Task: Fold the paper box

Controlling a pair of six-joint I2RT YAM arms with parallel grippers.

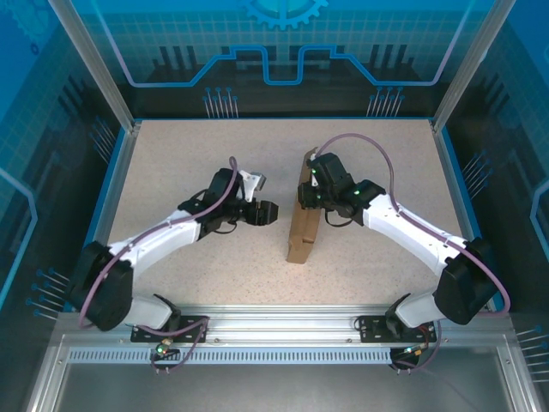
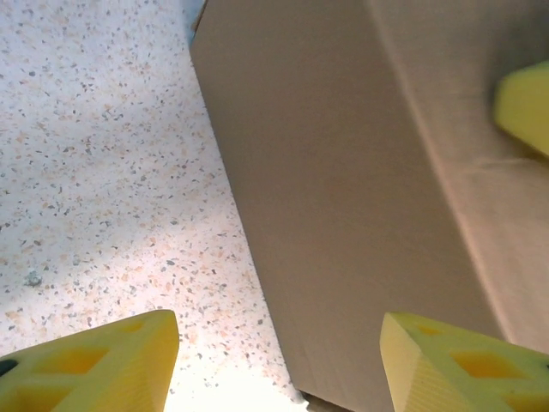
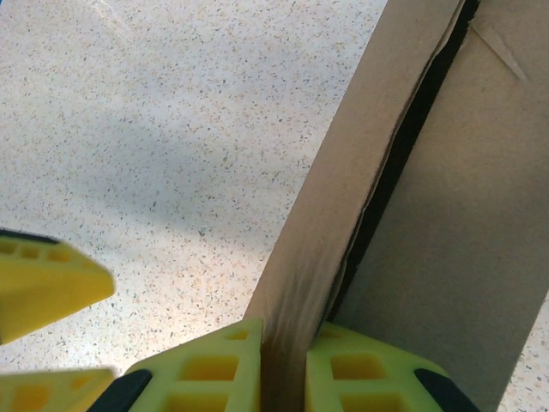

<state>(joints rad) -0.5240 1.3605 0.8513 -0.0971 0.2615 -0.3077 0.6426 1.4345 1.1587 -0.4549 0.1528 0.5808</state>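
no letters, numbers, brand names or labels can be read anywhere in these views. the one sign-like mark is a blue gear emblem (image 1: 284, 9) at the top middle of the overhead view. it is printed on the back wall panel (image 1: 171, 43) above angular circuit-style lines (image 1: 283, 67), with no wording beside it. the paper box (image 1: 304, 219) shows plain brown faces, bare of print.
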